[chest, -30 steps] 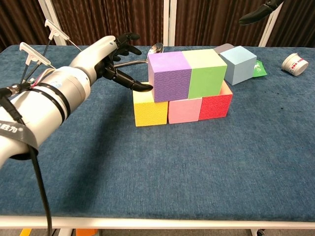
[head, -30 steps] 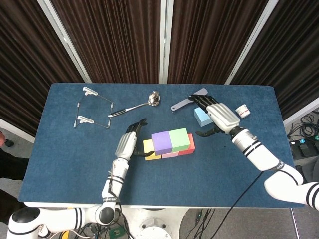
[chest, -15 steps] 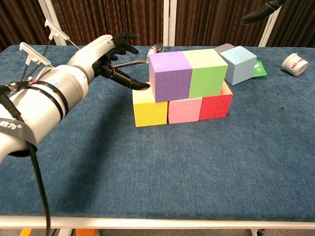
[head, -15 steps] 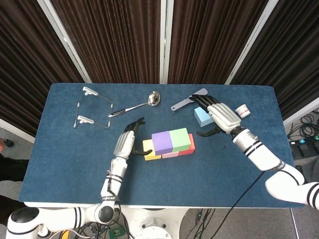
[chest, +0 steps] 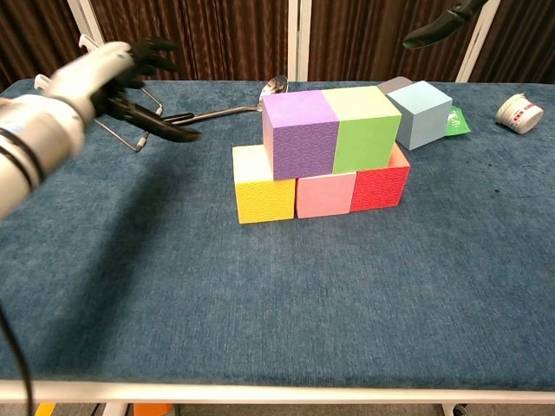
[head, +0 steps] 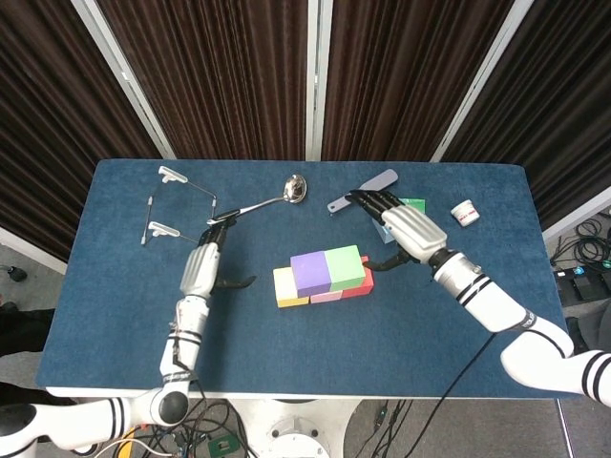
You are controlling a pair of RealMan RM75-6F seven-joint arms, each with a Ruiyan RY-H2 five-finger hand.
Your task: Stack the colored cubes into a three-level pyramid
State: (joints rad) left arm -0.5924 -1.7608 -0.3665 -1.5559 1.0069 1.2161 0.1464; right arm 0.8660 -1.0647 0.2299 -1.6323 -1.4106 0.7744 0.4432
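Blue cloth-covered table (head: 115, 315) carrying two white robot arms with dark-fingered hands. Left hand (head: 202, 269) hovers empty, fingers spread, well left of the block stack. Right hand (head: 406, 229) hangs with fingers extended over the light blue foam cube (chest: 421, 113); whether it touches is unclear. At centre, purple cube (head: 310, 272) and green cube (head: 345, 266) sit side by side atop a row of yellow cube (chest: 264, 195), pink cube (chest: 325, 192) and red cube (chest: 378, 186). Behind lie a metal ladle (head: 272, 198), wire rack (head: 177, 205) and small white jar (head: 465, 213).
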